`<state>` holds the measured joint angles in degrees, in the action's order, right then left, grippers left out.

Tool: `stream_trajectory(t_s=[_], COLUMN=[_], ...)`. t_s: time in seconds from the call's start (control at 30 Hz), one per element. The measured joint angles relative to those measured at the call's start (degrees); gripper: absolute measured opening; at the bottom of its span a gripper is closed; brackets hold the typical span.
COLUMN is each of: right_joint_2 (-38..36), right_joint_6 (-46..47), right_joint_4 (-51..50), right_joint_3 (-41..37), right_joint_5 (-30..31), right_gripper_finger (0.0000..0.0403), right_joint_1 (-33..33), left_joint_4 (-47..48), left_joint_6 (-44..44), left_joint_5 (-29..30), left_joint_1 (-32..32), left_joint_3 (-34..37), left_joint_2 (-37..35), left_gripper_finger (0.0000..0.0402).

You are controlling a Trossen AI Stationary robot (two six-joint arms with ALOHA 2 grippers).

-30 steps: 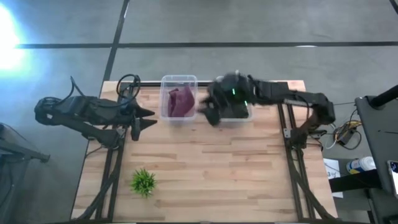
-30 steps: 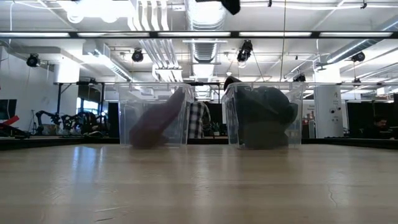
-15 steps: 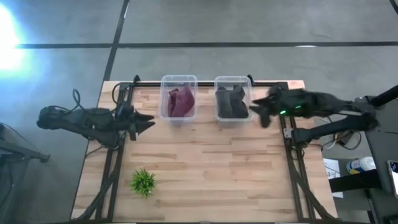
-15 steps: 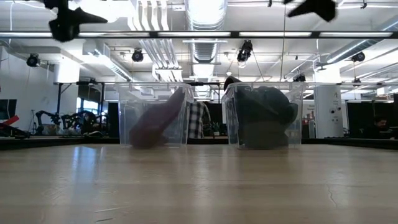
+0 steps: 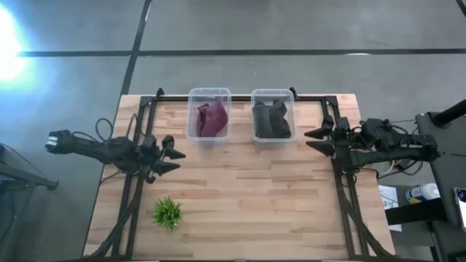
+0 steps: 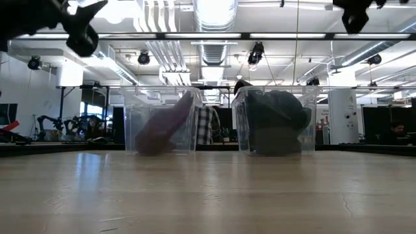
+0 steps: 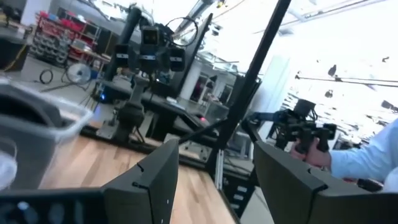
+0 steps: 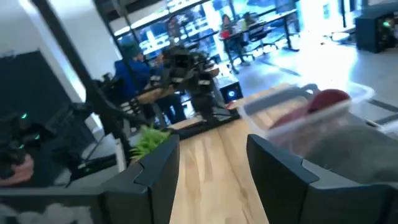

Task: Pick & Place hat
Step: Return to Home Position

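Two clear plastic bins stand at the table's far edge. The left bin (image 5: 210, 114) holds a maroon hat (image 5: 212, 118) (image 6: 162, 125), slumped against the bin's wall. The right bin (image 5: 273, 116) holds a dark grey hat (image 5: 271, 121) (image 6: 276, 121) that fills it. My left gripper (image 5: 173, 159) (image 7: 214, 180) hovers open over the table's left part, nearer than the bins. My right gripper (image 5: 313, 140) (image 8: 211, 165) hovers open near the table's right edge, beside the right bin. Both show high in the low view, left gripper (image 6: 83, 29) and right gripper (image 6: 354, 14).
A small green plant (image 5: 168, 212) (image 8: 151, 138) stands near the table's near left corner. Bare wood (image 5: 247, 189) spreads between the bins and the near edge. Black frame rails (image 5: 342, 196) run along both sides. People and workstations show in the room beyond.
My right gripper has drawn back from above the right bin toward the table's right edge, and the dark grey hat lying in that bin has come into view from above. My left gripper has shifted toward the near edge. Both hats stayed still in their bins.
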<state>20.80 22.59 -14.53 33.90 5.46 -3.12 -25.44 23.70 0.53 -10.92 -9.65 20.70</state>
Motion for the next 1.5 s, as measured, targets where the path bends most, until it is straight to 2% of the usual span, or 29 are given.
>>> stream_trajectory(t_s=[0.2,0.5,0.9,1.0,1.1,1.2,1.4,1.5], right_joint_2=[-8.4,-16.7,-15.9,-15.5,-15.3,-15.4,-14.2,-14.0], right_joint_6=[1.2,-0.4,-0.5,-0.5,-0.5,-0.5,-0.3,-0.3], right_joint_4=[0.6,-0.6,-0.7,-0.7,-0.7,-0.7,-0.5,-0.5], right_joint_3=[-8.7,-14.6,-21.4,-23.4,-25.3,-27.4,-27.8,-27.7], right_joint_5=[0.4,2.1,2.0,2.0,2.1,2.0,2.0,2.0], right_gripper_finger=[0.0184,0.0185,0.0183,0.0182,0.018,0.0181,0.0185,0.0185], right_joint_1=[0.0,0.0,0.0,0.0,0.0,0.0,0.0,0.0], left_joint_4=[-1.6,-1.1,4.8,7.5,9.5,13.4,18.8,22.6], left_joint_6=[2.7,3.3,3.3,3.9,8.4,3.1,-17.2,-21.1], left_joint_5=[-0.1,0.7,0.9,0.7,-2.0,-2.7,-2.7,-2.5], left_joint_1=[0.3,0.3,0.3,0.3,2.9,6.3,10.6,11.6], left_joint_3=[5.5,9.0,9.1,9.2,9.2,9.2,9.2,9.2], left_joint_2=[-3.0,-4.8,-4.9,-7.4,-10.3,-13.0,-18.7,-20.6], left_gripper_finger=[0.0202,0.0202,0.0202,0.0202,0.0202,0.0202,0.0202,0.0202])
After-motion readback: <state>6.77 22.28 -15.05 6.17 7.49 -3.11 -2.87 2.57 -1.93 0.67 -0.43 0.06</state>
